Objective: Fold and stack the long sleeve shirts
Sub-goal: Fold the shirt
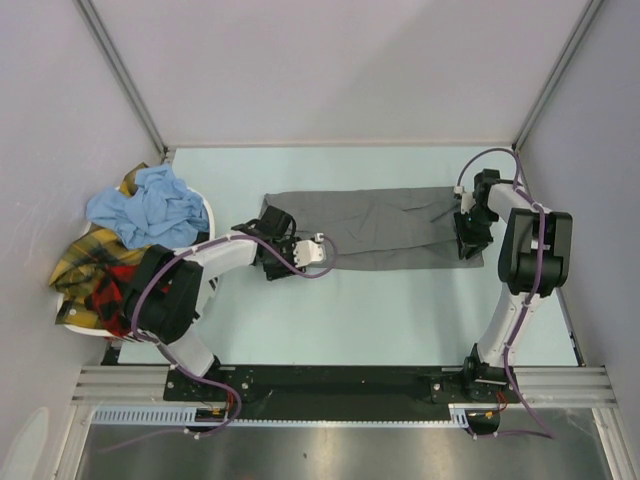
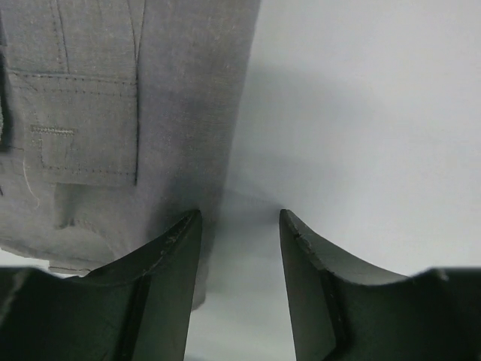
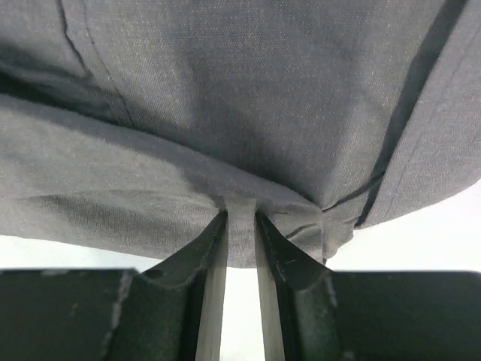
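Here, right hand part open at grey shirt edge, left hand half open at its other end.

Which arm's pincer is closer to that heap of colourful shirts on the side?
Left. The left pincer is open beside the end of the grey shirt nearest the heap of shirts; the right pincer is part open at the opposite end, across the table.

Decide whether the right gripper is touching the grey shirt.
Touching. The right wrist view shows the right gripper part open on a fold of the grey shirt at its edge.
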`<state>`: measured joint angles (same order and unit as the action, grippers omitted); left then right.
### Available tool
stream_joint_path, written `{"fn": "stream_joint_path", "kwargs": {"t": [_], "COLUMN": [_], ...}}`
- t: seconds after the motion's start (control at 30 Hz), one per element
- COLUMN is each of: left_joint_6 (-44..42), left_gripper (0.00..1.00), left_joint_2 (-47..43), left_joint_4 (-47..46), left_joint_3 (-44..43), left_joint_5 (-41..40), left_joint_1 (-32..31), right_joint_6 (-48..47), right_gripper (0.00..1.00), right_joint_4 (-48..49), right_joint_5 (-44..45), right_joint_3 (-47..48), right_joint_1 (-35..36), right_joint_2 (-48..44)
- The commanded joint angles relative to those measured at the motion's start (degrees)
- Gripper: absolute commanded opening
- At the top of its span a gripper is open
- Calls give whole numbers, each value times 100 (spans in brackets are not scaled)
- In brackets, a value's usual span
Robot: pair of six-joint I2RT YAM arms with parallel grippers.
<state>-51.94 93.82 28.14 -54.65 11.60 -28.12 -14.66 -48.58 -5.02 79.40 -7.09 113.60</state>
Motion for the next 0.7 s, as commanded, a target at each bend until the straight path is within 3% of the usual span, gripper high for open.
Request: {"fn": "stream_joint_path", "kwargs": {"t": [0.0,0.1,0.27,0.37,0.53,0.67], "left_joint_6": [-588,-720,-686,-668,-519,-38], "left_gripper": [51,42,10,0,0,0], "left_joint_2": [233,303,409,479,251,-4], "left_joint_4": [-757,-766,-591,-231,709,1500], "left_joint_3": [174,280,201,35,-212,-414], "left_joint_5": [-632,-659,-650,-510,174,869], "left_joint_1": [-1,-1,-1,-27,-193,-798], "right_joint_6": [-116,-178,-248,-266,-327,-389], "right_gripper": [26,26,25,25,25,25], "right_joint_4": [656,814,1017,1034,1105,1175], "right_joint_5": [457,493,730,800,888,950], "right_joint_3": [181,295,822,1445,2368,3334], "right_joint_1": [-55,-55,-47,6,278,611], "right_joint_2": [522,689,1181,1549,2060,2508]}}
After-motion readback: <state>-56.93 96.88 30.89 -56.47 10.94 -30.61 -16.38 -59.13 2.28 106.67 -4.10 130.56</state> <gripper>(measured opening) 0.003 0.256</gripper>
